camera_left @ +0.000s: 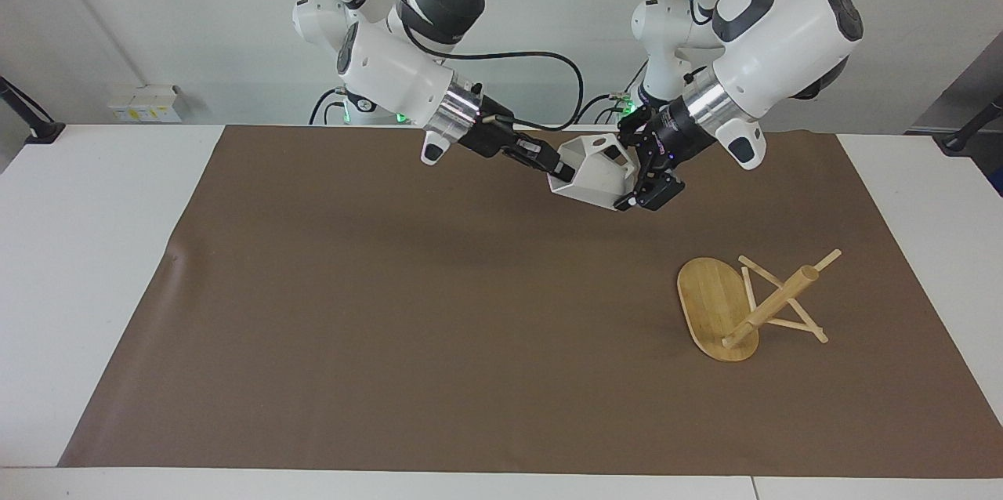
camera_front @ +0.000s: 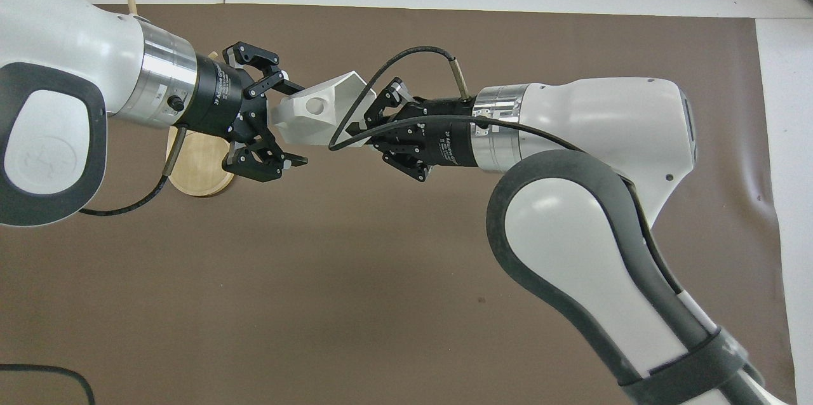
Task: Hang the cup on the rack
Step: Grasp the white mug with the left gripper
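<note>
The white faceted cup (camera_left: 597, 175) (camera_front: 315, 112) hangs on its side in the air over the mat, its handle end pointing at the left arm. My right gripper (camera_left: 558, 168) (camera_front: 364, 127) is shut on the cup's rim. My left gripper (camera_left: 639, 180) (camera_front: 292, 124) is open, one finger on each side of the cup's handle end; contact is unclear. The bamboo rack (camera_left: 717, 308) (camera_front: 198, 171) stands upright on the mat, toward the left arm's end and farther from the robots. In the overhead view the left arm hides most of it.
A brown mat (camera_left: 392, 312) (camera_front: 381, 303) covers most of the white table (camera_left: 86, 249). A black cable (camera_front: 406, 53) loops over the right wrist near the cup.
</note>
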